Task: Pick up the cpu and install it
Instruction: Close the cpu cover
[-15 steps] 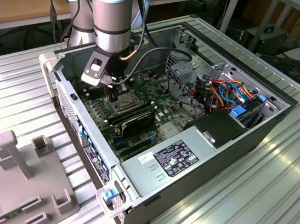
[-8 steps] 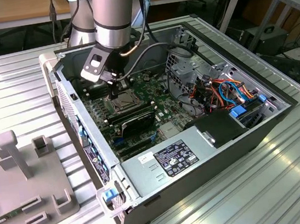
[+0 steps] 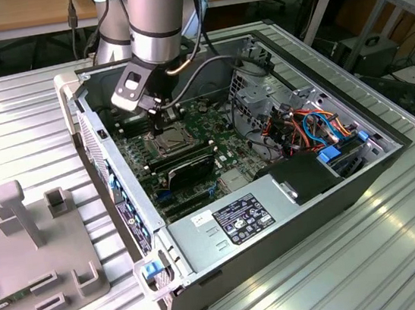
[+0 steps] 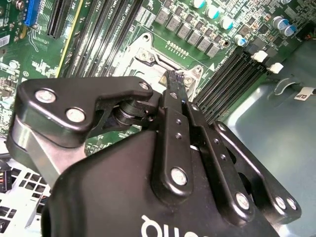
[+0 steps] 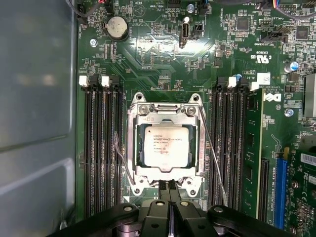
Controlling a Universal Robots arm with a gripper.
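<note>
The cpu (image 5: 165, 144), a square chip with a dull silver top, lies flat in the socket (image 5: 136, 148) on the green motherboard, with the hinged metal frame lying around its edges. In the first wrist view my gripper (image 5: 170, 186) is at the edge of the socket frame, its two black fingers pressed together with nothing between them. The second wrist view shows the fingertips (image 4: 174, 79) down at a corner of the socket. In the exterior view the gripper (image 3: 159, 121) reaches down into the open computer case (image 3: 277, 215), just above the socket (image 3: 168, 136).
Empty memory slots (image 5: 101, 148) run along both sides of the socket, and one memory stick (image 5: 253, 148) stands further out. Thin wire levers (image 5: 211, 148) slant beside the socket. The case walls, a power supply (image 3: 239, 219) and cable bundles (image 3: 303, 127) surround the board. A grey fixture plate (image 3: 37, 254) lies on the exterior view's left.
</note>
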